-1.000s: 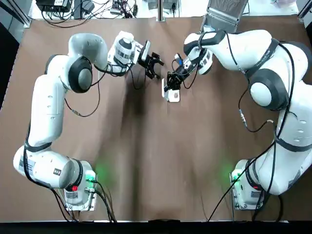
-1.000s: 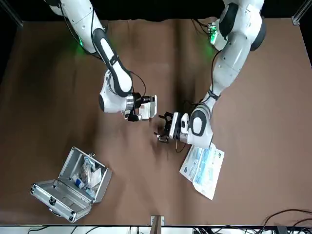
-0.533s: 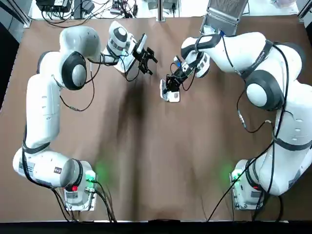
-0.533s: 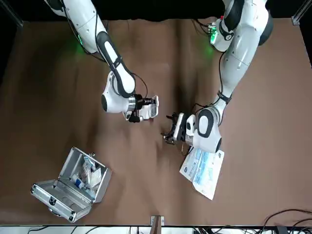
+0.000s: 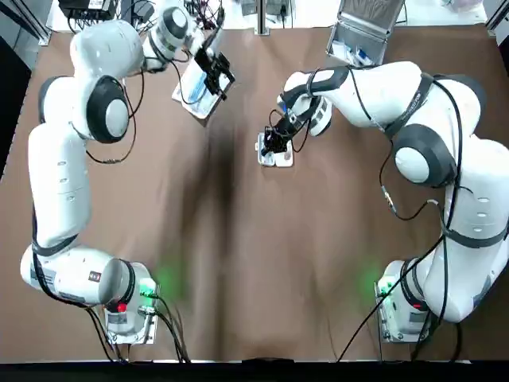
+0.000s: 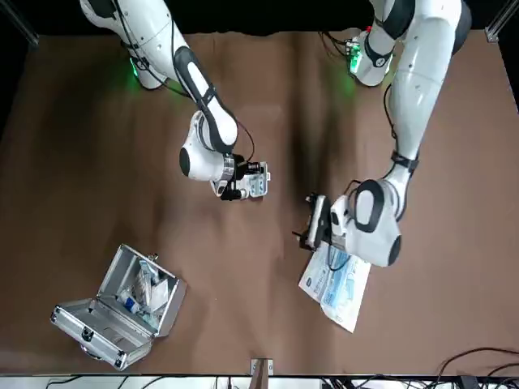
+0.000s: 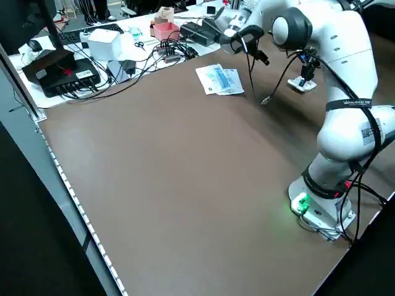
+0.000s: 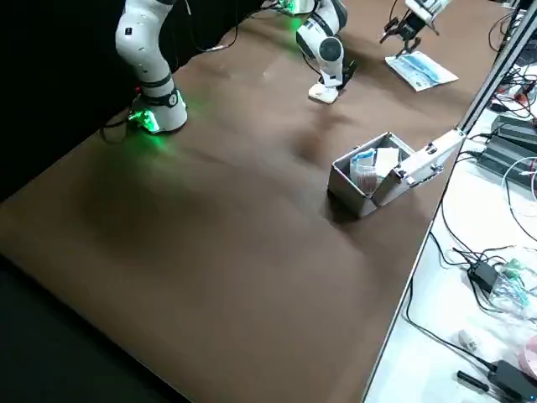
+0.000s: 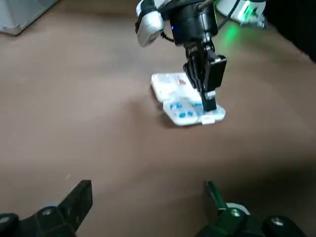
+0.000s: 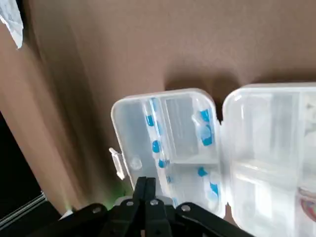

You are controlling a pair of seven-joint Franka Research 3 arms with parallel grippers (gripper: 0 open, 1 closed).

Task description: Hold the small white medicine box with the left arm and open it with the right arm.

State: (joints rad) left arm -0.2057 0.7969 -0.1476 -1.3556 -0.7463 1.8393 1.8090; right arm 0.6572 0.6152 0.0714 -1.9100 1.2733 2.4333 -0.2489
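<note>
Medicine box (image 5: pixel 277 157) lying open, both halves flat on counter (image 5: pixel 238 255), toward 12 o'clock of counter centre. Right pincer (image 5: pixel 273 144) fingers (image 10: pixel 141 190) pinched together, gripping box rim; box just at its 6 o'clock. Left pincer (image 9: pixel 148 186) spread wide, empty, near paper packet (image 5: pixel 193 94), well apart at box's 10 o'clock.

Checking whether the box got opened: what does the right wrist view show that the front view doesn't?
Only the right wrist view shows the medicine box lying open with blue pills inside. Only the front view shows the left end effector, away from the box near a blue-and-white packet, and the open metal case. Both show the right end effector at the box.
</note>
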